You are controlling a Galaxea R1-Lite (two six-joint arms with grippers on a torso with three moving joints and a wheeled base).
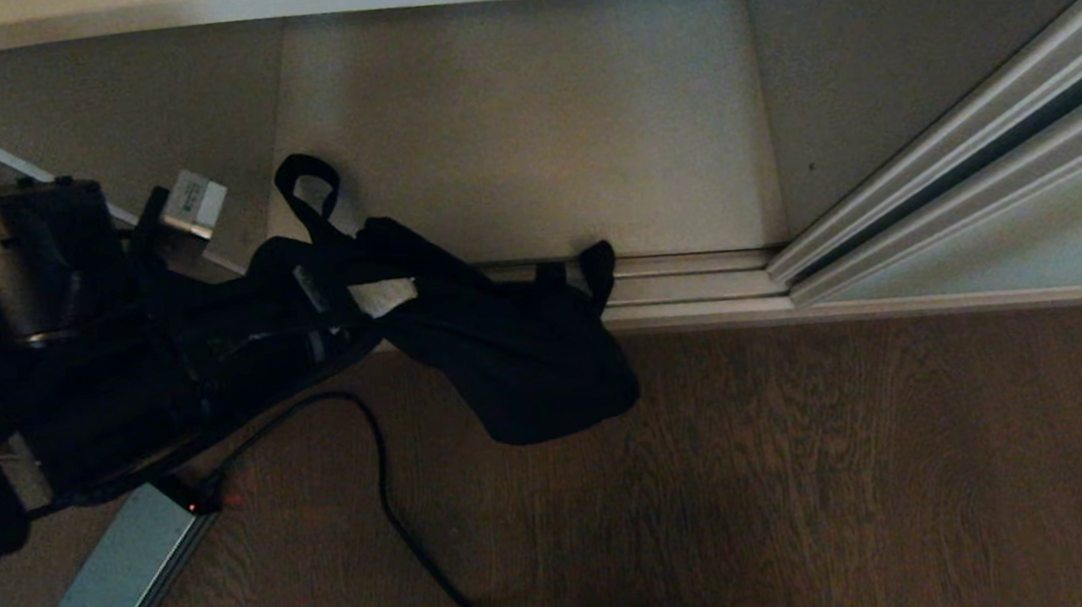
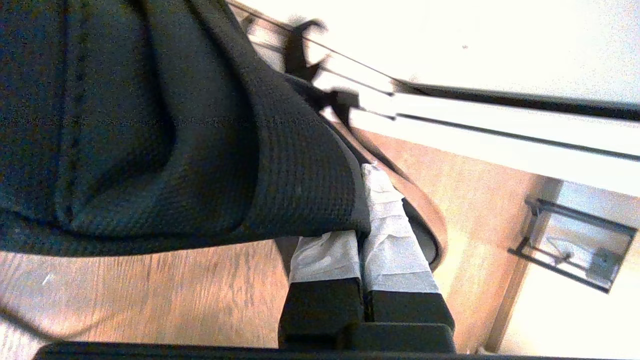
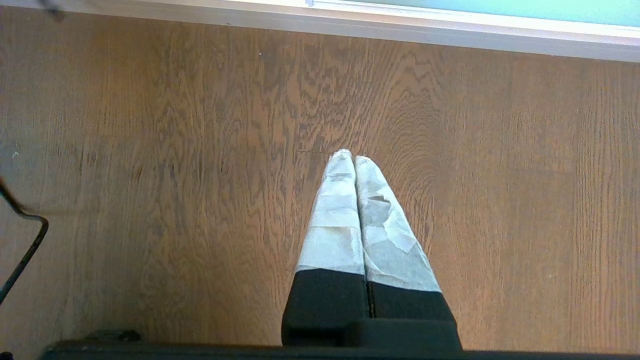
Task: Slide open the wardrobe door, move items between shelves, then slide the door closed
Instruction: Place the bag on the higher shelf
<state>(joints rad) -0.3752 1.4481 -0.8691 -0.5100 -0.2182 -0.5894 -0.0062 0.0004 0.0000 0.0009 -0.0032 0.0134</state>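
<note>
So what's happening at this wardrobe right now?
The left pincer is shut on a black fabric bag, holding it over the brown wooden floor just outside the open wardrobe. The pale frosted-glass sliding door stands slid to the right. The right pincer hangs shut and empty over the floor.

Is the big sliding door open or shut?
Open. The sliding wardrobe door is pushed to the right, so the wardrobe's inside shows behind the black bag.
</note>
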